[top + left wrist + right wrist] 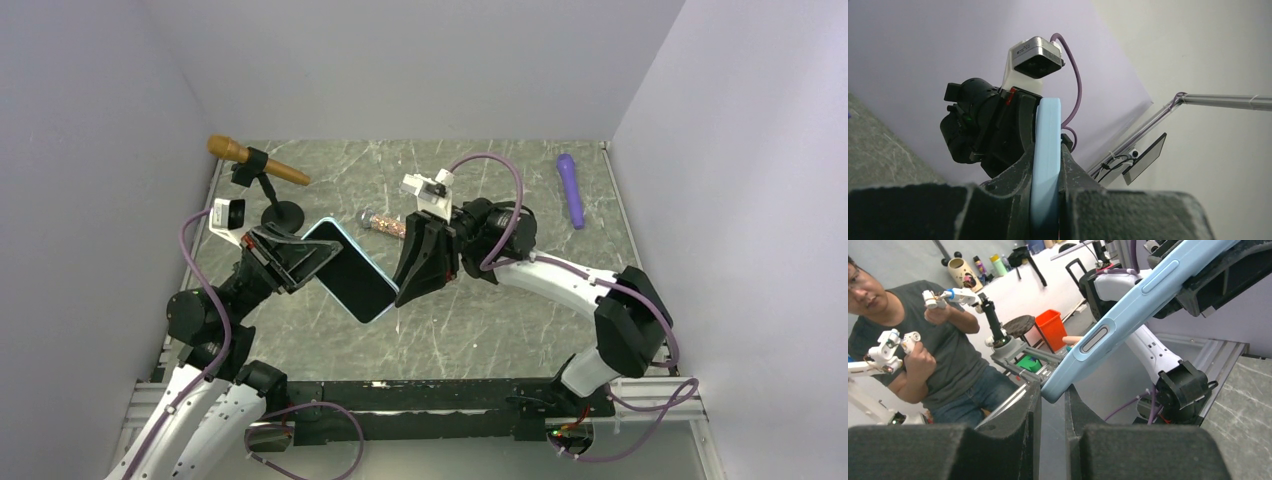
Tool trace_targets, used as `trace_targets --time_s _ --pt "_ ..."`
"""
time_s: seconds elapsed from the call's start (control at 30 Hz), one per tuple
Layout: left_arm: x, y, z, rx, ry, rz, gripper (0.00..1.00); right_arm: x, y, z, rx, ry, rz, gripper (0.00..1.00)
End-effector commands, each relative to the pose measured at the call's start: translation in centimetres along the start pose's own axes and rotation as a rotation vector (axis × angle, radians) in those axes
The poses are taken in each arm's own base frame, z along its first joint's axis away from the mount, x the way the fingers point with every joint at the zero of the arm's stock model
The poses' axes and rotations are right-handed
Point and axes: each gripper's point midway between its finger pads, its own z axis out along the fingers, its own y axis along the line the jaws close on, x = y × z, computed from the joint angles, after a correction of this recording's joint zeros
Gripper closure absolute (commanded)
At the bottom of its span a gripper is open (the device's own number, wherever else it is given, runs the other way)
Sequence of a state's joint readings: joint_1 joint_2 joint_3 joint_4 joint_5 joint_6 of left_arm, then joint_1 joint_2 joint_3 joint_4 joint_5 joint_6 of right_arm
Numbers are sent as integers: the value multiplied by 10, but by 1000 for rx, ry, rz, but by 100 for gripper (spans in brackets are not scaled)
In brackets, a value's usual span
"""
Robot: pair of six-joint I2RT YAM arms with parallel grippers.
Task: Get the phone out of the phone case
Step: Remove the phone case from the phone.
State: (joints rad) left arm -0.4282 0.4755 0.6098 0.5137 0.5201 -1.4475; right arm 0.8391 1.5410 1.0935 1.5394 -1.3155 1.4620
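Note:
The phone (350,272), dark screen up, sits in a light-blue case (347,243) and is held tilted above the table. My left gripper (300,262) is shut on its upper-left end; the left wrist view shows the case's edge (1045,150) clamped between the fingers of the left gripper (1046,200). My right gripper (402,295) meets the lower-right corner. In the right wrist view the case (1128,310), with side buttons, has its corner pinched between the narrow tips of the right gripper (1053,395).
A brown microphone on a black stand (255,165) stands at the back left. A small glittery tube (385,224) lies behind the phone. A purple stick (570,188) lies at the back right. The grey marble table (480,320) has walls on three sides.

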Motion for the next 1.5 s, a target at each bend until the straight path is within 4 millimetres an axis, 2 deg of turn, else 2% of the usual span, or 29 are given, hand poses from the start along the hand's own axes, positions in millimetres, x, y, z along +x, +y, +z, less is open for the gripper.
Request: trace_targets --time_s 0.0,0.3,0.5,0.7,0.87,0.97,1.23,1.4,1.47 --pt "8 -37 -1 114 63 -93 100 -10 -8 7 -46 -59 -220 100" --pt "3 -21 6 28 44 -179 100 -14 -48 5 109 18 -273 100" --pt "6 -15 9 -16 66 -204 100 -25 -77 -5 322 77 -335 100" --pt "6 -11 10 -16 66 -207 100 -34 -107 -27 576 132 -369 100" --pt "4 -2 14 -8 58 -241 100 -29 -138 -67 864 177 -411 100" --pt "2 0 19 -6 61 -255 100 -23 -147 -81 940 207 -438 100" --pt "2 14 31 -22 91 -298 100 -16 -154 -85 946 258 -512 100" --pt "4 26 33 -75 98 -300 100 -21 -159 -89 977 239 -516 100" --pt "2 28 34 -77 84 -283 100 -30 -163 -94 1029 187 -487 100"
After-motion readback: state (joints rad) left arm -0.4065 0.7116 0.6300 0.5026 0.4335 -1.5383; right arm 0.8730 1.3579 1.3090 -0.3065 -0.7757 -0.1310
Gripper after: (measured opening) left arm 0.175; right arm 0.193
